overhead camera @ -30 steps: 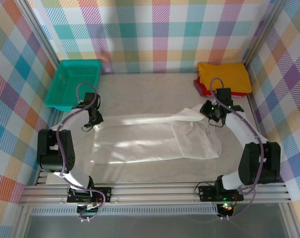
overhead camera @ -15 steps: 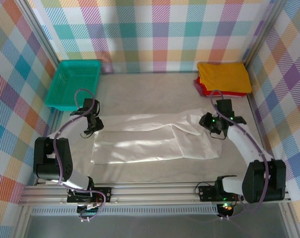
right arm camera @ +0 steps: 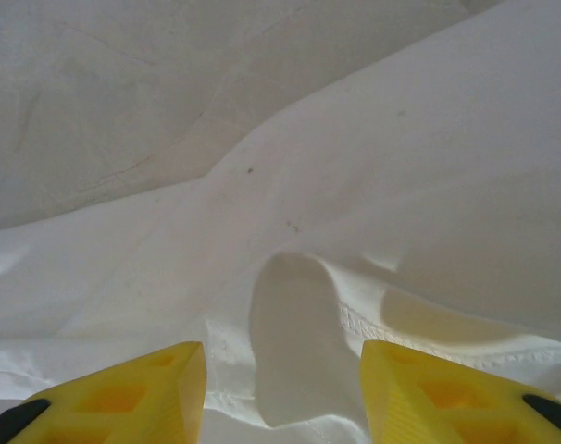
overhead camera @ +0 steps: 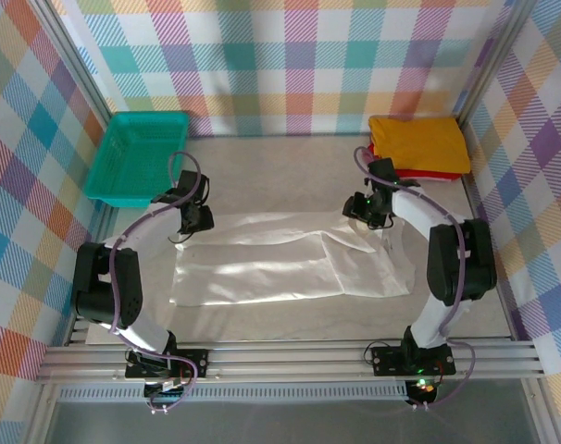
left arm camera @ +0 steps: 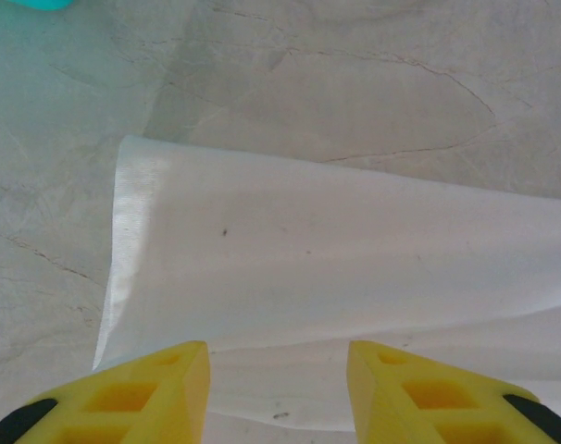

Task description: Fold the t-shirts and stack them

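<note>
Folding: white t-shirt (overhead camera: 290, 264) lies partly folded on worktop (overhead camera: 262, 176) | yellow t-shirt (overhead camera: 419, 143) stacked on red t-shirt (overhead camera: 438, 173) | both jaws apart, empty

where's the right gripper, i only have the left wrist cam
Observer: The right gripper hangs over the far right part of the white t-shirt, jaws apart with nothing clamped between them.
Operator: any shirts stacked yet
Observer: Yes, a mustard-yellow t-shirt lies folded on top of a red t-shirt in the far right corner of the table.
Operator: what's that teal bit top left of my view
Observer: A teal basket in the far left corner, apart from the white t-shirt.
</note>
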